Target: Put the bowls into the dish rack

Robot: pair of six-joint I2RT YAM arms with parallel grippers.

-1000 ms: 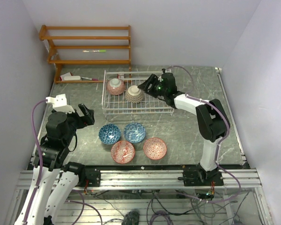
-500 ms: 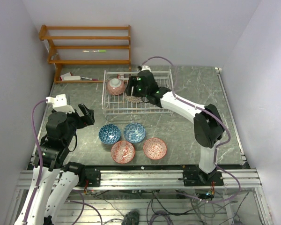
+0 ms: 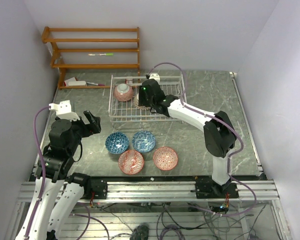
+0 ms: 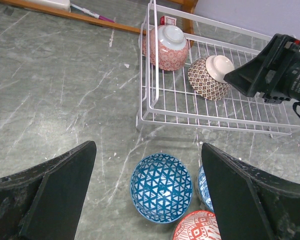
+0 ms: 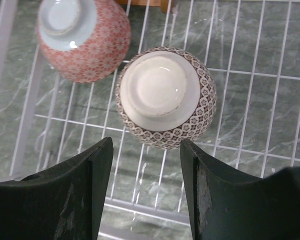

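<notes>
Pale walls enclose a grey marbled table (image 3: 200, 135). At back left stands a wooden shelf unit (image 3: 92, 50). The left gripper (image 3: 90, 121) hangs open. Four bowls (image 3: 131, 162) sit upright before the dish rack (image 3: 121, 116), where a red bowl (image 3: 123, 92) and a brown-patterned bowl (image 5: 165, 97) lie upturned under the closing right gripper (image 5: 146, 145).

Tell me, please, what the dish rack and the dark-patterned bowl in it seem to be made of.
The dish rack: probably white-coated metal wire, thin smooth rods. The dark-patterned bowl: likely glazed ceramic, with a glossy highlight on its pale base and a fine pattern.
</notes>
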